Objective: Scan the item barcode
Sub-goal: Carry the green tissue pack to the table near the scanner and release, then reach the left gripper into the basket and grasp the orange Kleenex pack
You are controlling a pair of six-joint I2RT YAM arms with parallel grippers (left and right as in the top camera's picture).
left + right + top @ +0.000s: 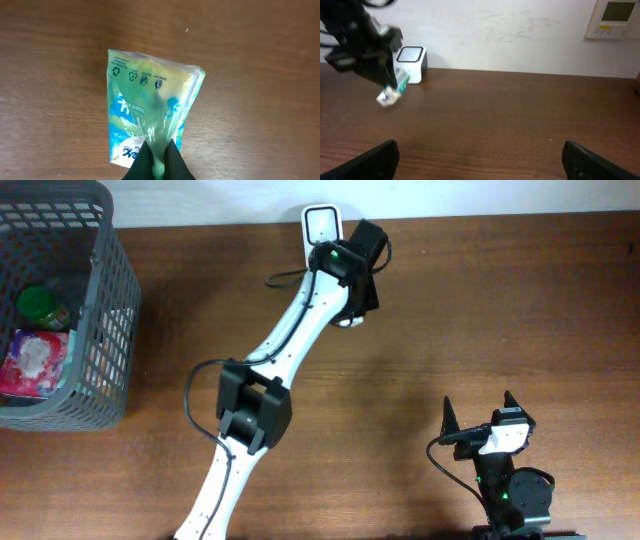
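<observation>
The item is a see-through green and blue pouch (150, 107) with white print. My left gripper (159, 152) is shut on its top end, and it hangs just above the wooden table. From overhead only a white corner of the pouch (349, 321) shows under the left gripper (356, 298). The white barcode scanner (322, 225) stands at the table's back edge, right behind that gripper. In the right wrist view the pouch (394, 91) hangs in front of the scanner (411, 59). My right gripper (478, 415) rests near the front right, open and empty (480, 160).
A grey mesh basket (105, 310) stands at the far left, holding a green-lidded jar (40, 304) and a pink packet (36, 361). The left arm (250, 410) stretches diagonally across the table's middle. A white wall panel (615, 17) hangs behind the table.
</observation>
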